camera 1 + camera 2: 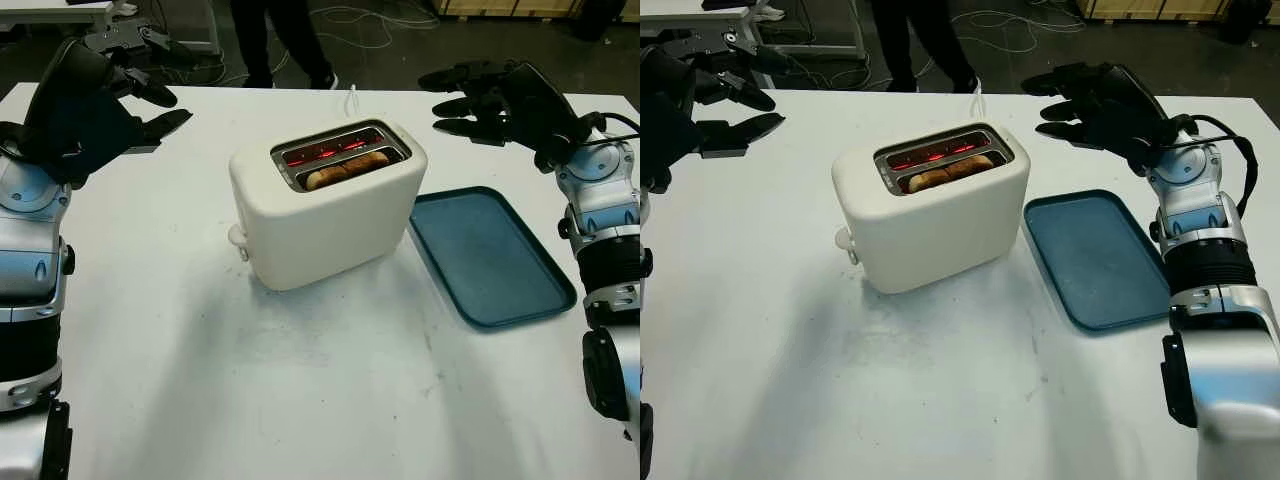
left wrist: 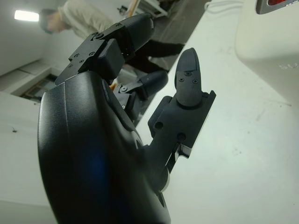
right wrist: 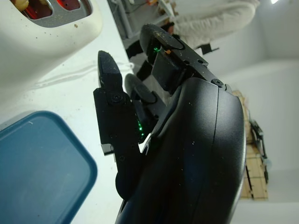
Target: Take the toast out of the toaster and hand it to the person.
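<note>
Sitting mid-table (image 1: 200, 400), the white toaster (image 1: 330, 215) lies between the two raised hands, slots glowing red. Right of it, below the right hand (image 1: 480, 100), lies the blue tray (image 1: 490, 255). Right hand open, holding nothing; left hand (image 1: 120, 95) likewise open, empty. The toast (image 1: 345, 168) sits in the near slot, well apart from both hands.

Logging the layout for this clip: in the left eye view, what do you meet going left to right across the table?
Left hand → toaster with the toast in its slot → blue tray → right hand, open like the left one.
</note>
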{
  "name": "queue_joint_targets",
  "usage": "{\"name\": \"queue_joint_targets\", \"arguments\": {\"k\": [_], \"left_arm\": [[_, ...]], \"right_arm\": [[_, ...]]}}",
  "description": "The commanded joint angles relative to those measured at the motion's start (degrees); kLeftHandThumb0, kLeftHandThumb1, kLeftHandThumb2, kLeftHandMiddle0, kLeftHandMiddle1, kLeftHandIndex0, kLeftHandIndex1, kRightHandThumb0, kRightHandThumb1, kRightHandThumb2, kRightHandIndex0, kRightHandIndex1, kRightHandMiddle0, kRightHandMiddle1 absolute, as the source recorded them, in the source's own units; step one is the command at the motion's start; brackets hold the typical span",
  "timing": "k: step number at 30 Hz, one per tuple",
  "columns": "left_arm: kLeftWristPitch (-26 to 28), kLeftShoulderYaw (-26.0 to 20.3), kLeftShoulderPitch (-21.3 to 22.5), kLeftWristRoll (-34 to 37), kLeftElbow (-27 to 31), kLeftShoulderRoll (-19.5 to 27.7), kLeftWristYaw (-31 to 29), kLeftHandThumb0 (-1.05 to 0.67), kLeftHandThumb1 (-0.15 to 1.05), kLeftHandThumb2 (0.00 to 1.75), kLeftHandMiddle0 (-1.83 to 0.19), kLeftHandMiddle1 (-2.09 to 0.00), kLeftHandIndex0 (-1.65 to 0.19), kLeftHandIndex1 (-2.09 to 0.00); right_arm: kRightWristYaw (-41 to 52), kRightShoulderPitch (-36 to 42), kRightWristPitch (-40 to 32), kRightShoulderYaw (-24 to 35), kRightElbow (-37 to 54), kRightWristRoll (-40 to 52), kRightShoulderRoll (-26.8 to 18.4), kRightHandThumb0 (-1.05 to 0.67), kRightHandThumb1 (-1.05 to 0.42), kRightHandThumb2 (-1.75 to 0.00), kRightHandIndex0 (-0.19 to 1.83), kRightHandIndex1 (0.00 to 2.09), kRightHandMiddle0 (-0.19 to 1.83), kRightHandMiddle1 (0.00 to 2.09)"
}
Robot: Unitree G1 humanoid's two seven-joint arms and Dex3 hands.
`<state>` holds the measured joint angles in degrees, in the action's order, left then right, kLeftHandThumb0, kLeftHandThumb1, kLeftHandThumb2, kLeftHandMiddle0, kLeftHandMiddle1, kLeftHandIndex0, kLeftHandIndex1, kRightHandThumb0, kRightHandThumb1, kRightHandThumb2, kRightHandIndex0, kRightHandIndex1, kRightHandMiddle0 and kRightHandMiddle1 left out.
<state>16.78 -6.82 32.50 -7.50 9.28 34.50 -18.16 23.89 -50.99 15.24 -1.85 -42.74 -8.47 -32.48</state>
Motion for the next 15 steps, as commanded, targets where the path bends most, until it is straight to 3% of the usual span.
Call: {"name": "queue_joint_targets", "arguments": {"k": [1,7,15], "left_arm": [[0.6,-0.2,-0.7,0.0,0.4,-0.2,0.2,-0.11,0.65,0.55,-0.46,-1.05,-0.47,-0.78],[-1.9,0.8,-0.7,-1.7,-0.6,1.3,-0.1,-0.16,0.65,0.54,-0.50,-1.06,-0.50,-0.78],[0.2,0.2,-0.6,-0.6,0.1,-0.1,0.1,-0.16,0.66,0.54,-0.47,-1.04,-0.48,-0.77]], "right_arm": [[0.2,-0.8,1.3,-0.1,0.0,-0.1,-0.2,-0.28,-0.92,-0.07,0.86,0.06,0.74,0.01],[-0.1,-0.6,0.8,-0.1,0.2,-0.2,-0.2,-0.30,-0.92,-0.07,0.89,0.08,0.74,0.01],[-0.6,-0.6,2.4,-0.2,-0.4,-1.0,-0.3,-0.30,-0.92,-0.07,0.90,0.07,0.76,0.01]]}}
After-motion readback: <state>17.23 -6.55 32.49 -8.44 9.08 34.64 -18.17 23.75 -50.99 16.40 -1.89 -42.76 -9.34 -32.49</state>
